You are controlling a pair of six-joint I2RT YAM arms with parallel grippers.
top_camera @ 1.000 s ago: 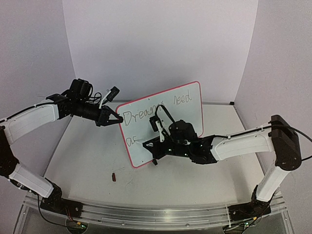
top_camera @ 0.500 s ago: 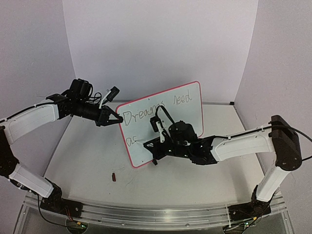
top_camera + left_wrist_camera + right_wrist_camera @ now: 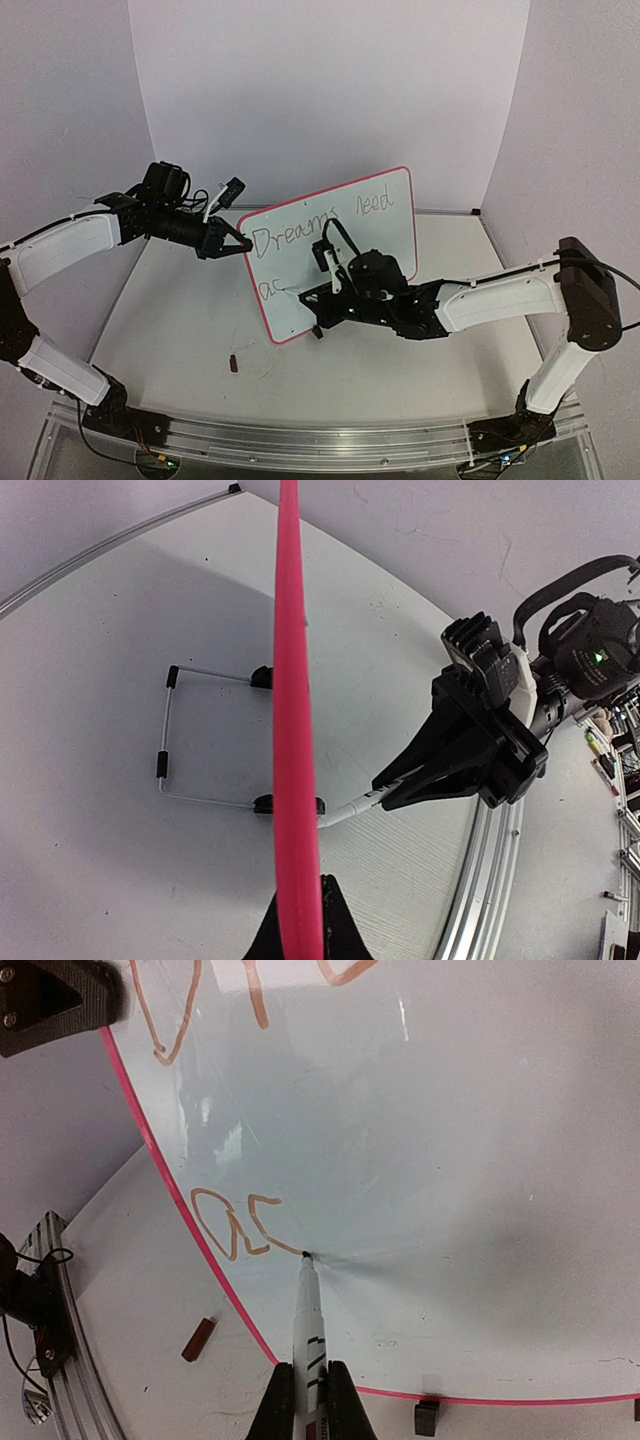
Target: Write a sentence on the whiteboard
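Whiteboard (image 3: 395,240) carries one sentence (image 3: 285,240) across two lines.

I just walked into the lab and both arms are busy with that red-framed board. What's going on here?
The left end effector is shut on the left edge of the whiteboard, steadying it where it stands. The right end effector is shut on a marker, whose tip touches the board. The sentence is partly written: "Dreams need" on the top line and "ac" begun on the second, with the tip at the end of those letters.
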